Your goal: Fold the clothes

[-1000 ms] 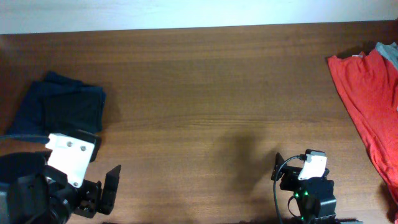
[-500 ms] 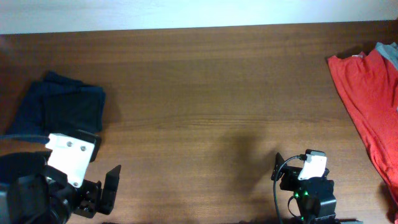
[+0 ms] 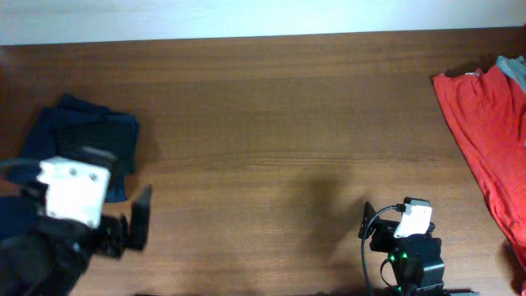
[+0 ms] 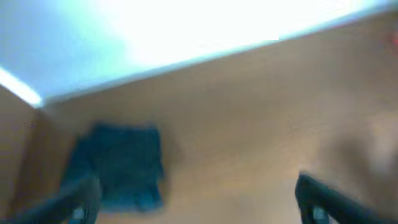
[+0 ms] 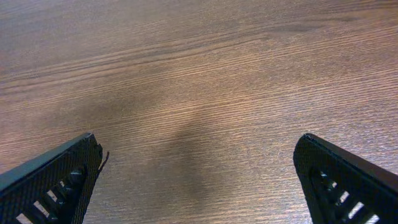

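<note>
A folded navy garment (image 3: 82, 141) lies at the table's left; it also shows, blurred, in the left wrist view (image 4: 121, 165). A red garment (image 3: 489, 136) is spread at the right edge. No black T-shirt is in view. My left gripper (image 3: 121, 189) is open and empty just right of the navy garment's near corner; its fingers (image 4: 329, 199) stand far apart in the left wrist view. My right gripper (image 3: 393, 215) is open and empty over bare wood near the front edge, with its fingers (image 5: 53, 177) wide apart.
A bit of grey-blue cloth (image 3: 513, 66) lies at the far right beside the red garment. The wooden table (image 3: 271, 123) ends at a white wall along the back.
My left arm has moved away from the front edge toward the navy garment, and its wrist view is motion-blurred. The right arm has not moved.
</note>
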### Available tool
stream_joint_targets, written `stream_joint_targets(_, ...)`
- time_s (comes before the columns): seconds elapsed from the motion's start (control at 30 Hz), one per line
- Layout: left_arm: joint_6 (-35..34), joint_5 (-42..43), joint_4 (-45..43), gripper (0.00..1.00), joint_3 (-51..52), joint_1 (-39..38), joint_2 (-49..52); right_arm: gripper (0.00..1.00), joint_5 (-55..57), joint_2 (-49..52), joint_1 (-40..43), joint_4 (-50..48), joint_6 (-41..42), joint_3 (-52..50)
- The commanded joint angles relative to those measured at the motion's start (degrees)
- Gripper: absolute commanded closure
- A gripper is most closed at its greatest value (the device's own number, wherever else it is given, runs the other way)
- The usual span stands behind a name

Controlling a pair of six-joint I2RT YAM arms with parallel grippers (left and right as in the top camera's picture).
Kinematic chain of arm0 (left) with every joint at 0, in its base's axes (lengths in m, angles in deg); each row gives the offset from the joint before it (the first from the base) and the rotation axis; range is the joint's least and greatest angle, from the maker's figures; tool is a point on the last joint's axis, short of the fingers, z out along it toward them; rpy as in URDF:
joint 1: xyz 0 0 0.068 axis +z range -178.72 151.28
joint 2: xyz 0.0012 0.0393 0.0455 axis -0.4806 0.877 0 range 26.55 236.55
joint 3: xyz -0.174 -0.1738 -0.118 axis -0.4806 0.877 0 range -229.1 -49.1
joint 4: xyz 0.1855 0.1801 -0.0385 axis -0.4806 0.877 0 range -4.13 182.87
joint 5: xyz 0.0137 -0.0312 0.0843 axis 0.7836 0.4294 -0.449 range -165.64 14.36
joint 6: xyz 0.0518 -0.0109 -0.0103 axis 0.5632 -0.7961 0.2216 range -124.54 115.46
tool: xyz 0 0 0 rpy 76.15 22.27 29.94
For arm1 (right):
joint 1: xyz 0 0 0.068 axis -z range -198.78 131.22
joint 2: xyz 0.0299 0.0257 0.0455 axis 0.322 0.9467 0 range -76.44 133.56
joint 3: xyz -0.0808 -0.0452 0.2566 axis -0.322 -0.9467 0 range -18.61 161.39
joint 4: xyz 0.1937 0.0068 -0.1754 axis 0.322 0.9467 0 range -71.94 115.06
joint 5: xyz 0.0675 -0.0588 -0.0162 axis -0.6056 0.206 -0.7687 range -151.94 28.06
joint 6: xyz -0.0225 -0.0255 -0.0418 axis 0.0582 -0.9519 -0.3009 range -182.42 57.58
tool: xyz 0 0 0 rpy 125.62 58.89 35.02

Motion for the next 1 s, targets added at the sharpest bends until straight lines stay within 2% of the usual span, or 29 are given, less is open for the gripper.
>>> stream_joint_targets(0.0, -3.3, -1.8, -11.9, 0.01, 10.4, 3.3, -5.0, 0.01, -0.1, -0.7, 0.5, -0.2, -0.3, -0.5)
stream_joint_targets(0.2, -8.9, -1.7, -29.5, 0.01, 34.1, 7.4, -17.1, 0.01, -0.1, -0.7, 0.5, -0.2, -0.3, -0.5)
stream_joint_targets(0.4, -10.8, -1.7, -40.4, 0.01, 56.4, 8.8, -30.7, 0.01, -0.1, -0.7, 0.5, -0.2, -0.3, -0.5)
stream_joint_targets(0.6, -14.8, -1.6, -43.7, 0.01, 74.4, 8.9, -43.9, 0.01, -0.1, -0.7, 0.5, -0.2, -0.3, -0.5)
stream_joint_targets(0.83, -14.7, -1.5, -43.7, 0.01, 84.4, 8.9, -54.0, 0.01, -0.1, -0.7, 0.5, -0.2, -0.3, -0.5)
stream_joint_targets(0.97, -14.7, -1.3, -45.0, 0.01, 87.9, 8.9, -53.9, 0.01, -0.1, -0.7, 0.5, -0.2, -0.3, -0.5)
